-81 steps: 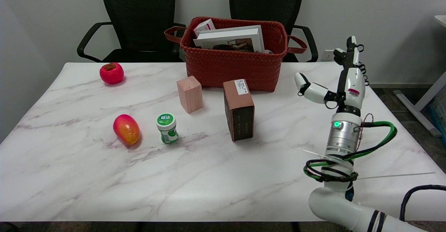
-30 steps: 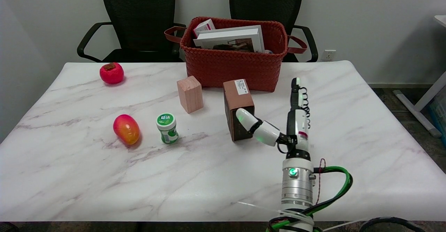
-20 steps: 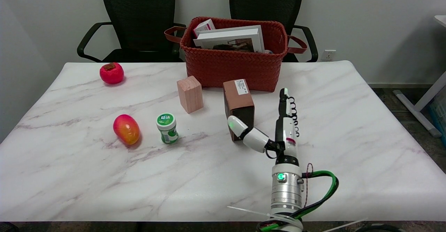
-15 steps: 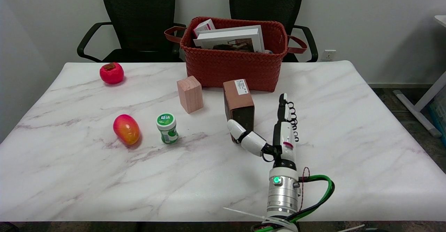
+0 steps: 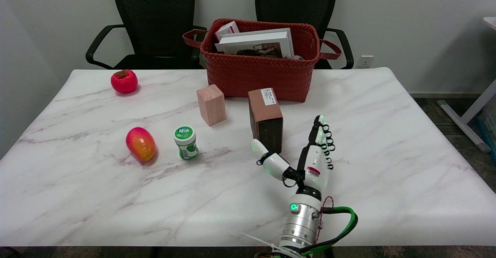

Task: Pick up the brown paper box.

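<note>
Your right hand [image 5: 306, 159] sits low over the near right part of the white marble table [image 5: 77, 196], reaching in from the lower right edge. It holds nothing: the fingers [image 5: 320, 128] point straight away from you, edge-on to the camera, and the thumb is spread wide to the left. The thumb tip lies just in front of the lower near corner of the brown paper box [image 5: 266, 121]; whether it touches the box cannot be told. A green light glows on the wrist, and green and black cables loop beside the forearm.

The brown paper box stands upright near the middle of the table, just left of your fingers, with a white label on its top face and a dark front face. Directly behind it stands a red woven basket [image 5: 248, 76] with books and a small box inside. To the left of the brown box stands a pale wooden block [image 5: 211, 104]. Further left and nearer to you are a green-capped white bottle [image 5: 185, 142] and a red-orange mango [image 5: 140, 143]. A red persimmon [image 5: 124, 81] lies at the far left of the table. Two black office chairs [image 5: 155, 21] stand behind the table against a white wall.
</note>
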Motion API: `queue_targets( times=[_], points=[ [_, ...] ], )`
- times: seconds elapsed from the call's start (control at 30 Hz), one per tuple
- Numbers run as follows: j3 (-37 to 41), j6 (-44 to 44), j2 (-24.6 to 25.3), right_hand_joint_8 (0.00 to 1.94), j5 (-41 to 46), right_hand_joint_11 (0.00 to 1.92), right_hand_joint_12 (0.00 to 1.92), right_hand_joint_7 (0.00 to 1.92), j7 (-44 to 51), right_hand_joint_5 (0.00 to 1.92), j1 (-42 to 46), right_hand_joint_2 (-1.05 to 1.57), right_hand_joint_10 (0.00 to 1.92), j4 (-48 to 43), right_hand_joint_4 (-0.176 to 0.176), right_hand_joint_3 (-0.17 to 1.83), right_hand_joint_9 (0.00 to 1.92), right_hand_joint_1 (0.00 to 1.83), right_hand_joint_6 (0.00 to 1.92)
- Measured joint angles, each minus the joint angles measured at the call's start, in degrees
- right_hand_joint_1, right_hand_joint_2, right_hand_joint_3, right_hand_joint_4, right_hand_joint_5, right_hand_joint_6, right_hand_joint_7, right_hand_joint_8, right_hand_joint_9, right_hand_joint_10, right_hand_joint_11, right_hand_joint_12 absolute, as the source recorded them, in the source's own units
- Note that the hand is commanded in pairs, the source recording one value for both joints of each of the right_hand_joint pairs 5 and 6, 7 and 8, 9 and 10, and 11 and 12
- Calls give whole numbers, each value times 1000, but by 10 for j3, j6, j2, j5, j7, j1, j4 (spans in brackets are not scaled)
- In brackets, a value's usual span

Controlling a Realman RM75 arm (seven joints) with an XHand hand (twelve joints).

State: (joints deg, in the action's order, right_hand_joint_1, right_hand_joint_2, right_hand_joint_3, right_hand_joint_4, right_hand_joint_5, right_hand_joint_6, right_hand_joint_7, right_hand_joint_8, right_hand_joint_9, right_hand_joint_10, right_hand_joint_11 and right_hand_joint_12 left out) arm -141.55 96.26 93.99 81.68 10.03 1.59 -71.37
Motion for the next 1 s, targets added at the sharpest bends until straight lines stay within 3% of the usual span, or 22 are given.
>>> queue_targets(
  times=[0.5,1.0],
  points=[
    [-2,-17,43,0,-1,0,0,0,16,0,-28,521,0,31,0,178,0,782,0],
    [1,-29,59,0,12,0,0,0,6,0,-46,564,0,47,0,-37,0,780,0]
  ],
)
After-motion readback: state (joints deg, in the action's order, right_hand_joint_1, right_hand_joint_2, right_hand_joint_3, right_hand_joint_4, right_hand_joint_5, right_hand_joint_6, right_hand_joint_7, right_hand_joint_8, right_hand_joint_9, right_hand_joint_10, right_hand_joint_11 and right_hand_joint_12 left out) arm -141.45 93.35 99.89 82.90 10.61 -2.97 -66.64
